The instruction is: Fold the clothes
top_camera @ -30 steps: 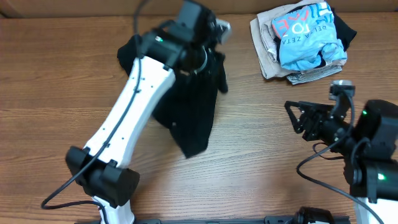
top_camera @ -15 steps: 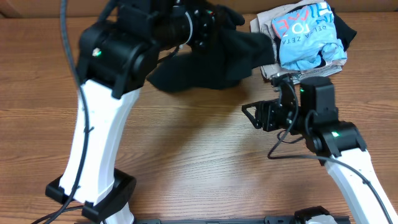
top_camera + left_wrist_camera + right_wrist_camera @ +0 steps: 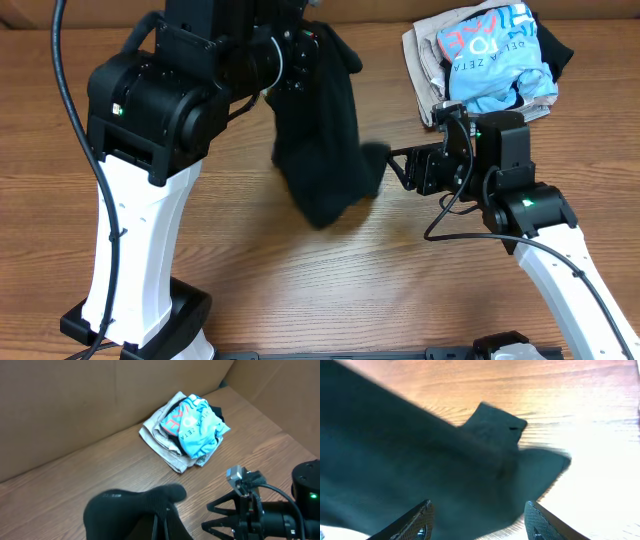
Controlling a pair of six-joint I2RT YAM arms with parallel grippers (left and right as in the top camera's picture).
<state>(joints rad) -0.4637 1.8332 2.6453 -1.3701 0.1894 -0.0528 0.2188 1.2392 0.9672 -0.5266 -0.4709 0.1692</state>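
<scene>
The black garment (image 3: 325,150) hangs in the air from my left gripper (image 3: 318,42), which is raised high at the back of the table and shut on the garment's top edge. The lower end of the garment reaches the middle of the table. In the left wrist view the garment (image 3: 135,510) bunches around my closed left gripper (image 3: 161,527). My right gripper (image 3: 393,170) is open and level with the garment's lower right edge. In the right wrist view the garment (image 3: 420,460) fills the space ahead of my open right gripper (image 3: 480,521). No logo shows.
A pile of beige folded garments with a light-blue lettered shirt (image 3: 492,55) on top lies at the back right, also in the left wrist view (image 3: 192,425). A brown cardboard wall (image 3: 100,400) runs along the table's far edge. The wooden table (image 3: 420,290) shows bare at the front.
The left arm has risen and swung the garment, which now hangs straight down rather than spread to the right. The right gripper has moved left to the garment's lower edge.
</scene>
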